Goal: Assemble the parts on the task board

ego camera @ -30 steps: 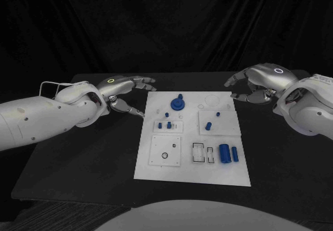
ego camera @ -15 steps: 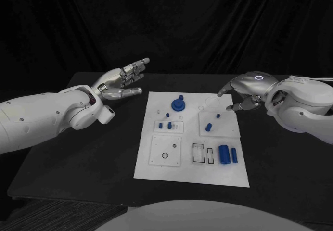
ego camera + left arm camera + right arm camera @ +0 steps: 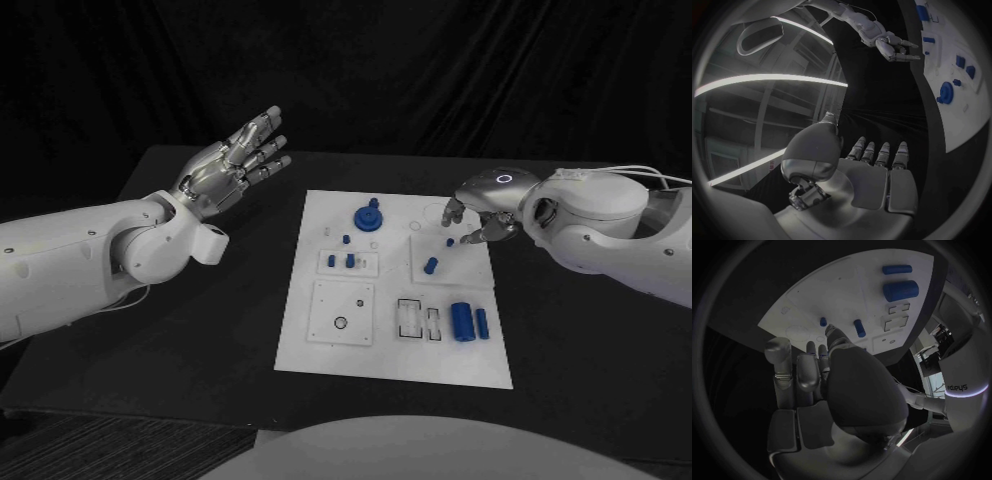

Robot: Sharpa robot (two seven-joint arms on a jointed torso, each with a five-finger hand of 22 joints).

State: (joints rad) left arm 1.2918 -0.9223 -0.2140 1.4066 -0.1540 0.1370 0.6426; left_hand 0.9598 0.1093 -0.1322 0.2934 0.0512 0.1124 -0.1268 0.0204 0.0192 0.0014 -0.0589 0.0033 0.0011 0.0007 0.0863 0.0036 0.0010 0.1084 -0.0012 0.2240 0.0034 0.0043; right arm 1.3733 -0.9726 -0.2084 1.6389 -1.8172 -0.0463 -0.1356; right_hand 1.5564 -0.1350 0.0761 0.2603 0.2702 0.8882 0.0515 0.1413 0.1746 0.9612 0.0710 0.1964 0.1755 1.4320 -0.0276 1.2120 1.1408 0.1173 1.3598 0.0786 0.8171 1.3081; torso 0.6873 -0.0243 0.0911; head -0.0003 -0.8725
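Note:
The white task board lies in the middle of the black table. On it stand a blue round part, several small blue pegs and two blue cylinders lying side by side. My right hand hovers over the board's far right corner, fingers apart and pointing down near a small peg, holding nothing. The right wrist view shows its fingers above the board and the cylinders. My left hand is raised left of the board, fingers stretched and empty; its palm faces my head camera.
A small black ring lies on a square plate at the board's near left. Rectangular slots sit beside the cylinders. Bare black table surrounds the board on both sides.
My left hand has lifted away from the board's left edge and opened its fingers upward. My right hand has moved in from the right to hang over the board's far right corner.

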